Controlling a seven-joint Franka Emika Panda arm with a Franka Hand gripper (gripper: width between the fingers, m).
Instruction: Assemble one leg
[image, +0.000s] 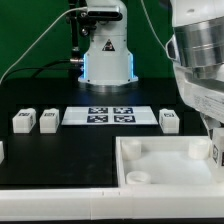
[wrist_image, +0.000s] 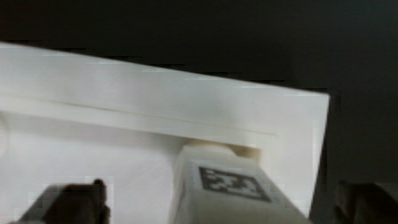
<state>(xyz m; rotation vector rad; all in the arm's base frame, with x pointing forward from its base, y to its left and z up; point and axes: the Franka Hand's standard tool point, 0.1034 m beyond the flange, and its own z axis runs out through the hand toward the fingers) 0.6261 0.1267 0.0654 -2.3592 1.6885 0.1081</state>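
Observation:
In the wrist view a leg (wrist_image: 228, 182), a small white block with a black-and-white tag, stands at the far corner of the large white tray-like piece (wrist_image: 125, 110). It lies between my two dark fingers (wrist_image: 75, 203), with a gap to the leg on each side. My gripper (wrist_image: 221, 208) is open. In the exterior view the gripper (image: 214, 150) hangs at the right edge over the tray piece's (image: 160, 172) front right corner, beside that leg (image: 199, 150). Three more legs lie on the black table: two at the left (image: 24, 121) (image: 48, 121) and one at the right (image: 170, 121).
The marker board (image: 110, 116) lies flat in the middle of the table. The robot base (image: 107, 55) stands behind it. Another white part (image: 2, 151) shows at the exterior view's left edge. A round hole (image: 138, 177) sits in the tray piece's front left corner.

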